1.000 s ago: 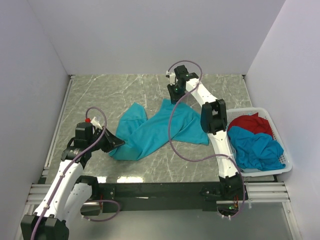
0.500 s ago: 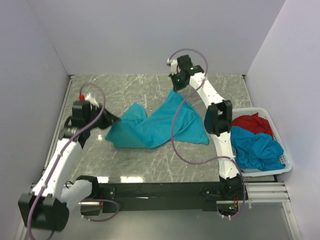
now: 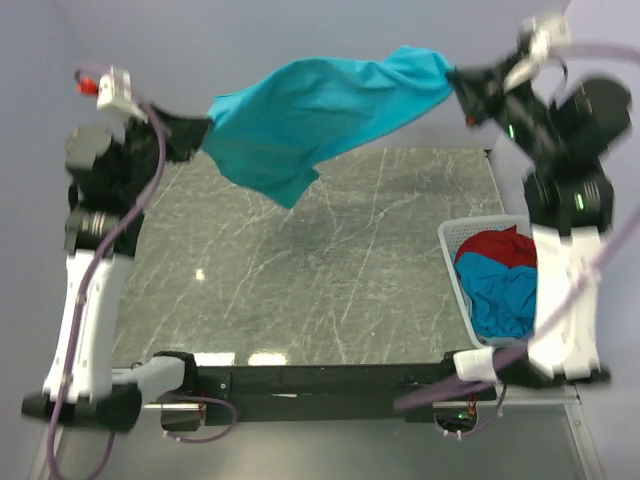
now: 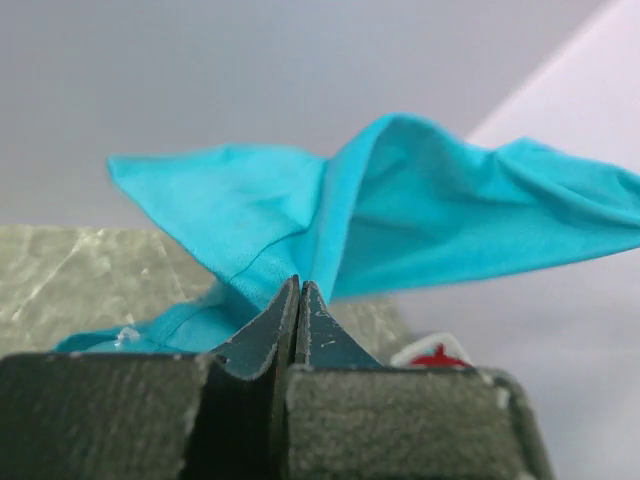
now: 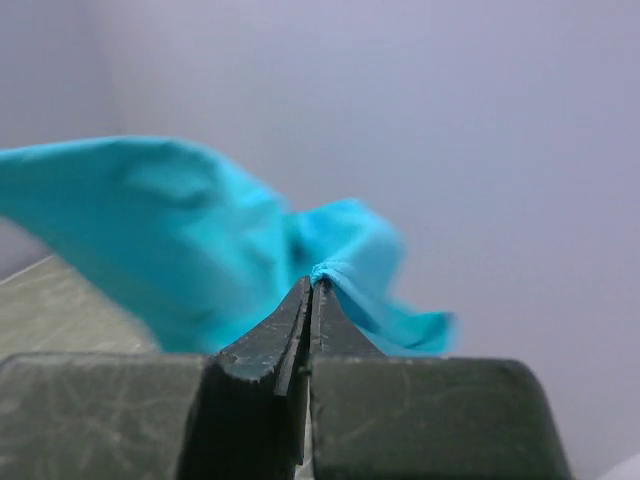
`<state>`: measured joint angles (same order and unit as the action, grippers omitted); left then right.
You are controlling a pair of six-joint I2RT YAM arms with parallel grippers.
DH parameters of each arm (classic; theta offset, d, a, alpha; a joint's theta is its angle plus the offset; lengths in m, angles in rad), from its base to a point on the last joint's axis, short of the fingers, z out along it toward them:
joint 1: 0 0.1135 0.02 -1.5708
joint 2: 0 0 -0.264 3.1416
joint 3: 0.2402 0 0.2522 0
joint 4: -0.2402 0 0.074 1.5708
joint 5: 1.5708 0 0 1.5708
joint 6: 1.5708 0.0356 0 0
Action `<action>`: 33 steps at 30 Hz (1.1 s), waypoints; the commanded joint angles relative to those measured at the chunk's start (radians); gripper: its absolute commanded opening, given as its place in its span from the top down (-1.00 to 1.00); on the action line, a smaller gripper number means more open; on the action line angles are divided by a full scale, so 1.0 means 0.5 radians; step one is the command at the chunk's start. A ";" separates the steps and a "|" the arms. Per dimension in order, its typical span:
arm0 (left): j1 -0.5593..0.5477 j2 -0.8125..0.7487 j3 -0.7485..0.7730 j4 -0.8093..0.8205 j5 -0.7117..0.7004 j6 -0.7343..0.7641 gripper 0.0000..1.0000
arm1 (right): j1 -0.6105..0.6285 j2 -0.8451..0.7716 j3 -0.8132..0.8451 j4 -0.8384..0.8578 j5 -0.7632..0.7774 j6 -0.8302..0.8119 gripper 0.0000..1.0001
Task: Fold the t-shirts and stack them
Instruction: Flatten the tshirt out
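Stretching teal t-shirt point(image 3: 320, 110) aloft, both tools clenched; basket point(image 3: 452, 240) seen overhead and in left wrist view.

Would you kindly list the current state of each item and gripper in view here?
teal t-shirt: lifted off the table, stretched between both grippers
left gripper: shut on the shirt's edge
right gripper: shut on the opposite edge
red t-shirt: crumpled in basket
blue t-shirt: crumpled in basket
basket: on table, holding two shirts
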<state>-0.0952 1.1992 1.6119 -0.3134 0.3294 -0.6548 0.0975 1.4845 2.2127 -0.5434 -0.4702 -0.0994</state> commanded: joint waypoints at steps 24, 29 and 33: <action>-0.310 -1.083 -1.702 -0.506 0.167 -0.056 -0.79 | -0.054 -0.767 -2.361 -0.546 -0.609 -0.786 -0.51; -0.307 -0.532 -1.552 -0.330 0.032 0.045 -0.66 | 0.210 -0.270 -2.110 -0.619 -0.414 -0.814 -0.40; -0.301 -0.218 -1.448 -0.367 -0.305 0.113 -0.52 | 0.326 -0.039 -2.042 -0.555 -0.302 -0.798 -0.37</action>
<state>-0.2474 1.0401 0.8330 -0.5312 0.3264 -0.6464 0.2272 1.4662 1.1282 -0.8417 -0.6670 -0.5163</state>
